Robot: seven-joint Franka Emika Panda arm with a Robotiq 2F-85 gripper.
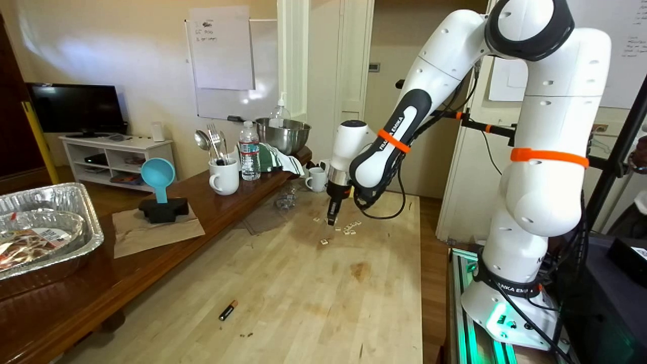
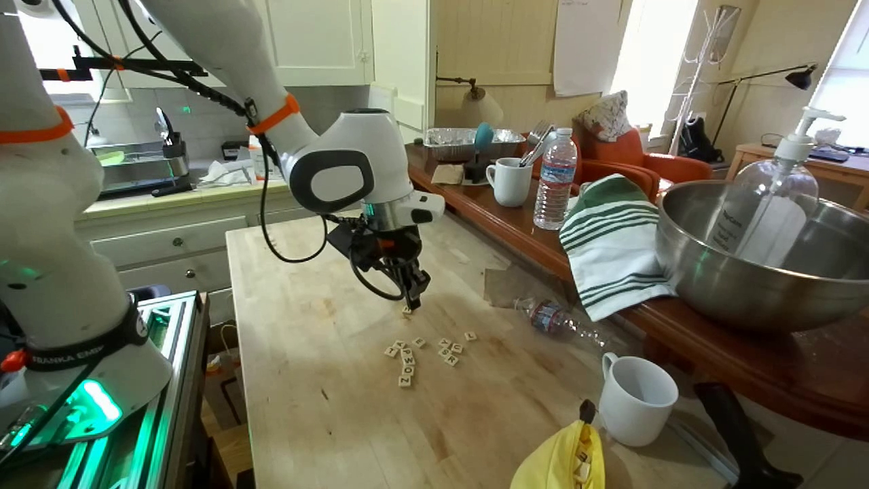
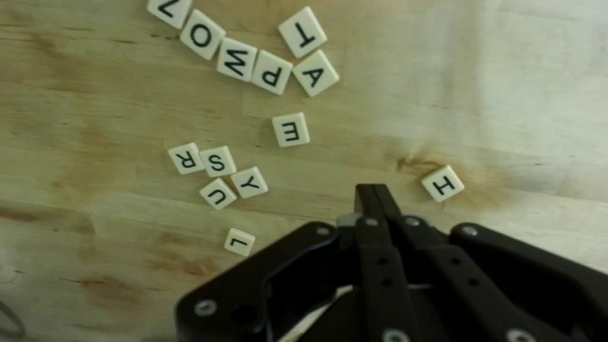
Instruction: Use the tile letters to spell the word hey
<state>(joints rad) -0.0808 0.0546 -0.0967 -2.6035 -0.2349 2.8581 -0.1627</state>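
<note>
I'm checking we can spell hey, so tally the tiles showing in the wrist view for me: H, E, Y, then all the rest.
H tile: 1
E tile: 1
Y tile: 1
Other letter tiles: 10, one cut off by the picture's top edge
Total: 13

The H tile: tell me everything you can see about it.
The H tile is a small, cream-white, squarish piece with softened corners, perhaps plastic, marked with one black capital. It lies flat, letter up, on the pale wooden tabletop, askew in the wrist view, among brownish marks. Neither the other tiles nor the closed pincer touches it.
</note>
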